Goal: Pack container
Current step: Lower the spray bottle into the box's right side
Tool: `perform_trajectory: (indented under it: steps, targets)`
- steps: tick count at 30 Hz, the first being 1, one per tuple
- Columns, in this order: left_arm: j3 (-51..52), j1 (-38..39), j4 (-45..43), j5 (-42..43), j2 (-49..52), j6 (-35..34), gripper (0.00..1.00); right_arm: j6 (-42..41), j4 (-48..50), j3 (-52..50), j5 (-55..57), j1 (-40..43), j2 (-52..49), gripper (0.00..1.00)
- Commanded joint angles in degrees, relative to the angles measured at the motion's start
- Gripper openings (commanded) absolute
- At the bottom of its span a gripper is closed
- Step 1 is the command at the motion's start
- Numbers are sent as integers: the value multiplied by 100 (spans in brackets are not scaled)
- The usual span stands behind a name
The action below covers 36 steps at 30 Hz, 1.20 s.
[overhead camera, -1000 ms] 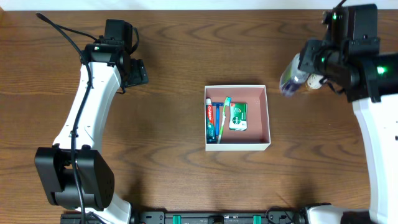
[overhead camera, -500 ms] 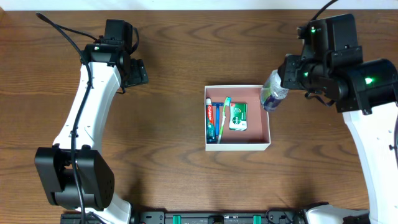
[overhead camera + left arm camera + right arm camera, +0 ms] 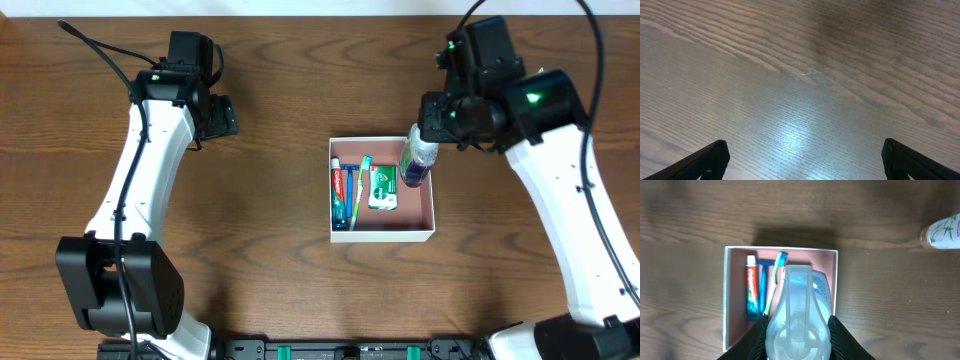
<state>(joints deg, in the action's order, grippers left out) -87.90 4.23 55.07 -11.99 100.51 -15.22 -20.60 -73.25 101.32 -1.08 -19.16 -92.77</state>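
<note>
The container (image 3: 431, 190), a white-walled square box with a pinkish-brown floor, sits mid-table; it also shows in the right wrist view (image 3: 727, 300). Inside lie a red-and-blue toothpaste tube (image 3: 338, 193), a green toothbrush (image 3: 361, 188) and a green-and-white packet (image 3: 381, 187). My right gripper (image 3: 425, 145) is shut on a clear bottle (image 3: 416, 160) and holds it over the box's upper right part; the bottle shows in the lower middle of the right wrist view (image 3: 798, 315). My left gripper (image 3: 212, 117) is open and empty over bare wood at the far left, its fingertips (image 3: 715, 155) wide apart.
A small white bottle with a leaf print (image 3: 942, 232) lies on the wood to the right of the box. Brown wooden tabletop (image 3: 270, 280) surrounds the box on all sides.
My right arm has carried the clear bottle leftward from the table's right side to above the box's right part. The left arm has not moved.
</note>
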Motion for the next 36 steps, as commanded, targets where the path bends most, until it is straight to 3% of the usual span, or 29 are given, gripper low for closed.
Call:
perform_trajectory:
  steps: [1, 36]
  targets:
    - [-109, -20, 0, -2, -55, -55, 98, -81, 39, 151, 127, -37, -92, 6]
    - [-109, -20, 0, -2, -55, -55, 98, -81, 308, 7, 127, -42, -890, 5]
